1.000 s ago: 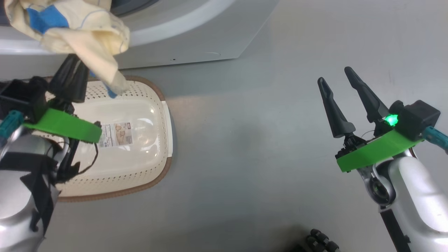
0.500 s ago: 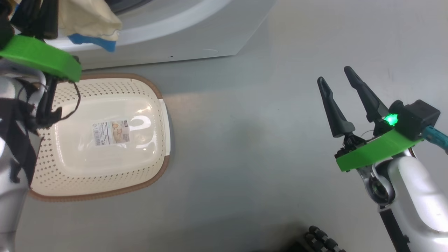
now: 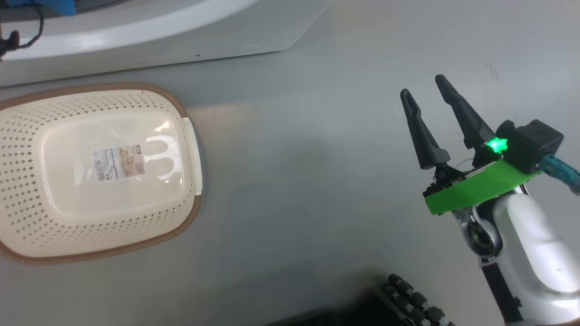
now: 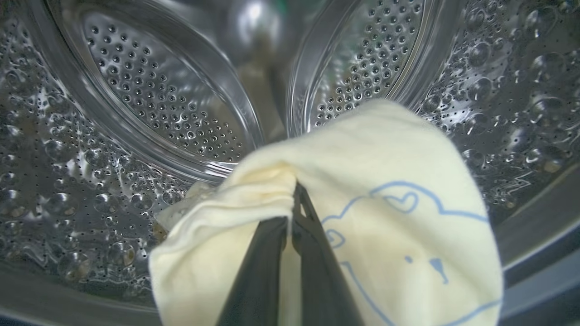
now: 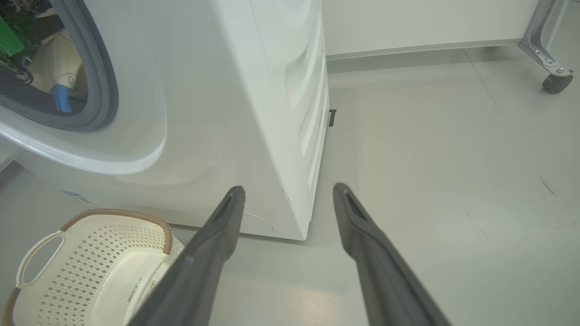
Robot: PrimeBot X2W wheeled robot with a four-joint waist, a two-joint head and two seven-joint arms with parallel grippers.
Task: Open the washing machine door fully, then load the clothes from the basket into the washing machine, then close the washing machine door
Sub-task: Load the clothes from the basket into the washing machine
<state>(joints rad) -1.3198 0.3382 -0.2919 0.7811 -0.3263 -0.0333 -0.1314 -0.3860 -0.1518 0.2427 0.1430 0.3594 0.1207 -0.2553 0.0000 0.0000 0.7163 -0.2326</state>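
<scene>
My left gripper point(image 4: 294, 199) is inside the steel drum point(image 4: 158, 113) of the washing machine point(image 5: 253, 113), shut on a pale yellow garment of the clothes point(image 4: 389, 181) with a thin blue line print. Through the grey seal point(image 5: 103, 81) in the right wrist view, the clothes point(image 5: 53, 61) hang in the opening with a blue trim piece below. The basket point(image 3: 181, 217) sits on the floor before the machine with just its label inside. My right gripper point(image 3: 422, 86) hovers open over the floor to the right, holding nothing. The washing machine door is out of view.
Grey floor spreads between the basket and my right arm. A dark ribbed part of the robot's base point(image 3: 412, 301) sits at the bottom edge. A metal frame leg on a caster point(image 5: 553, 83) stands by the far wall, right of the machine.
My left gripper has lifted the garment from over the basket up into the machine's opening, out of the head view. The head camera has shifted. The right gripper has stayed put.
</scene>
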